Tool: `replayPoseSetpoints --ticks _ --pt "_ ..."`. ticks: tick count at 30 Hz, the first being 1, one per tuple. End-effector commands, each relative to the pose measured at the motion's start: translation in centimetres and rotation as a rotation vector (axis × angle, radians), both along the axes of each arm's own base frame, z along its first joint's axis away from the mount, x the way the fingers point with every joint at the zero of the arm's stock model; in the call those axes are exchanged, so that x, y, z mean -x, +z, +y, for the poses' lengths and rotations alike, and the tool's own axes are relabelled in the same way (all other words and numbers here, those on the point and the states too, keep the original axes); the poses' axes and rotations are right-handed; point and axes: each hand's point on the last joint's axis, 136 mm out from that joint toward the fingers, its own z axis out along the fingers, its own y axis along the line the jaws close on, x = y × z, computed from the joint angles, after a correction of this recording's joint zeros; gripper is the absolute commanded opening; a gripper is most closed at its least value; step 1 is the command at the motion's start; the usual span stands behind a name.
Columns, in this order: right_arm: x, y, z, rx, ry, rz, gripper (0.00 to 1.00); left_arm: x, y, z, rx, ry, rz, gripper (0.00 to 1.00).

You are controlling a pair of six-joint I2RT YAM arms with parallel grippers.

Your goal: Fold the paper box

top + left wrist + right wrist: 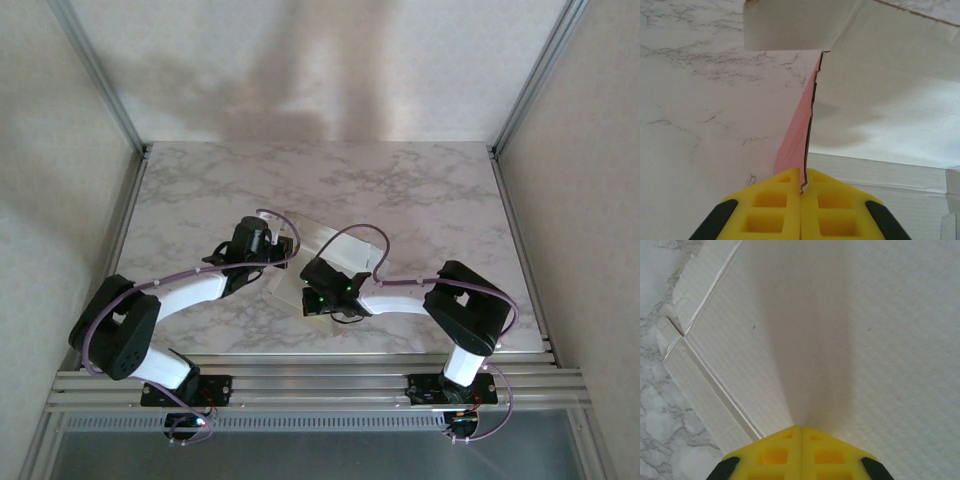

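The paper box (326,240) is an unfolded sheet of thin card in the middle of the table, between my two grippers. My left gripper (803,176) is shut on an edge of the card, which runs up from between the yellow fingers. Its pink side (796,135) faces left and its white side (880,75) spreads to the right, with a white flap (785,25) above. In the top view the left gripper (284,252) is at the sheet's left edge. My right gripper (801,430) is shut with nothing between its fingers, tips against the paper box's white face (840,330), near creased side flaps (695,370). It sits at the sheet's near edge (316,300).
The marble table (420,190) extends behind and to both sides of the card. Metal frame rails (300,385) run along the near edge by the arm bases. Grey walls enclose the left, right and back.
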Motion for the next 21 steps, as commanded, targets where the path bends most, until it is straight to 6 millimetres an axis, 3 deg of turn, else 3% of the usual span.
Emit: replayPoseSetpoints --ticks 1,12,16,21 --pt "0.8 1.4 0.6 -0.009 0.040 0.007 0.00 2.1 -3.6 0.4 -0.073 -0.040 0.079 0.06" --pt "-0.9 7.9 -1.0 -0.077 0.056 -0.068 0.02 3.3 -3.4 -0.8 -0.018 -0.114 0.046 0.08" --pt "-1.4 12.3 -2.4 -0.127 0.091 -0.115 0.06 3.3 -2.6 -1.8 0.009 -0.153 0.013 0.09" --pt "-2.9 17.7 -5.8 -0.153 0.093 -0.176 0.12 3.7 -2.0 -3.1 0.047 -0.232 -0.015 0.11"
